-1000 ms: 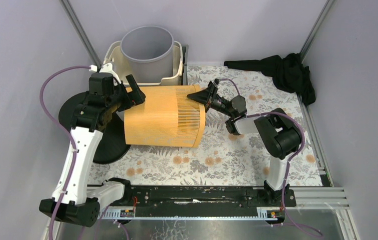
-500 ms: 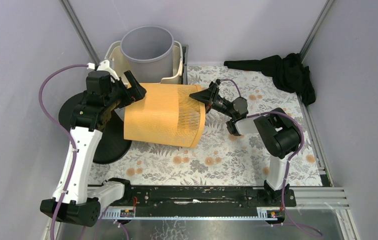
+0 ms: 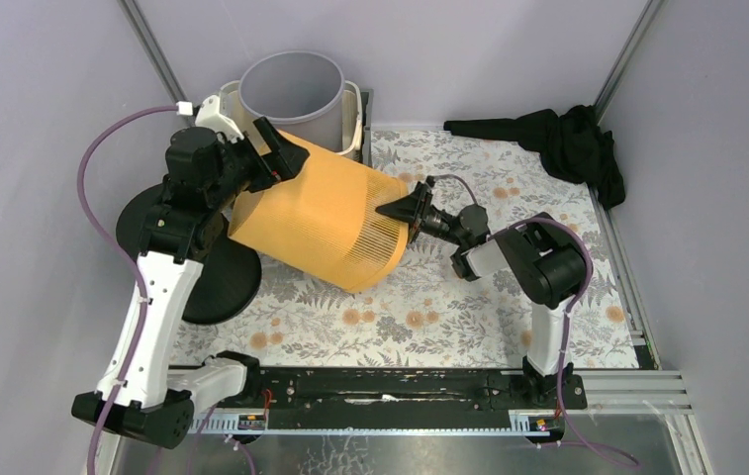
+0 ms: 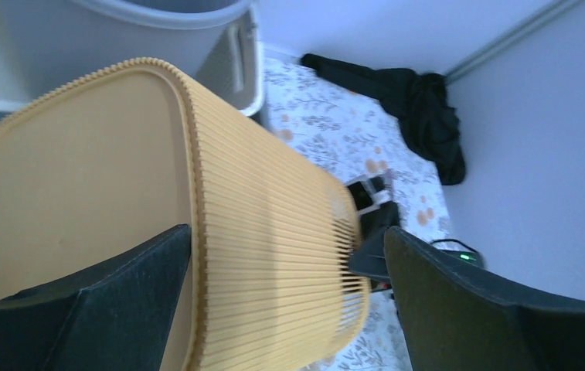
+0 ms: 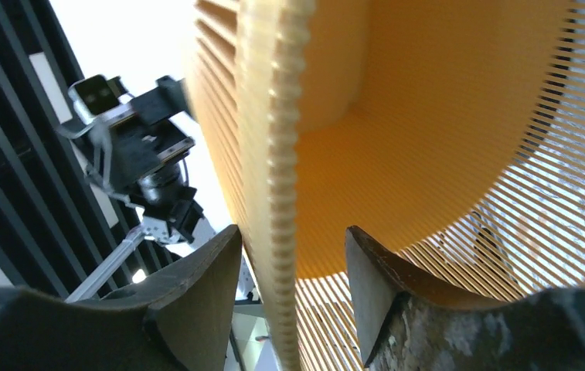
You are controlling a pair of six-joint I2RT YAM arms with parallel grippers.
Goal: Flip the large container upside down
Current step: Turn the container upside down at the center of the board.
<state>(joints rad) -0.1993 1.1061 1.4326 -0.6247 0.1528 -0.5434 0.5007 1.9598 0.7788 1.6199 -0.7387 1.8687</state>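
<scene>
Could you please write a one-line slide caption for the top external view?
Orange slatted container tilted on the floral table, left gripper at its raised base, right gripper straddling its rim.

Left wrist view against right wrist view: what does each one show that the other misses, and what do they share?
Only the left wrist view: the orange container's closed base, with the left gripper's fingers spread wide astride its edge, the grey bin behind it and the black cloth in the far corner. Only the right wrist view: the container's hollow inside, and its rim edge-on between the right gripper's fingers, with a gap on the inner side. Both: the same orange container and its slatted wall.
</scene>
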